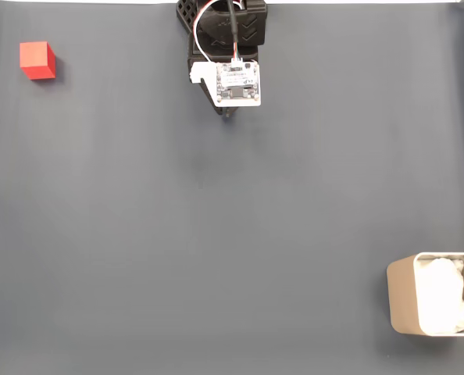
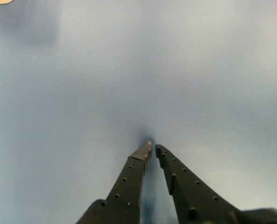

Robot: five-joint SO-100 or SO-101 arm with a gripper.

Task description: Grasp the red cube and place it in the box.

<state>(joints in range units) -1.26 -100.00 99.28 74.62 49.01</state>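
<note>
**Arm parked, cube not yet approached**

Fixed view: the red cube (image 1: pixel 37 60) sits far left, well apart from the box (image 1: pixel 400 301) at lower right; wrist view: the gripper (image 2: pixel 154 148), jaws nearly together, holds nothing over bare mat, apparently awaiting its reach.

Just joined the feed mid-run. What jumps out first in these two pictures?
In the fixed view, the red cube stands out at the upper left of the dark grey mat, far from the beige box with white padding at the lower right edge. The arm sits at the top centre. In the wrist view, the gripper points at bare mat, its jaws nearly together with nothing between them.
</note>
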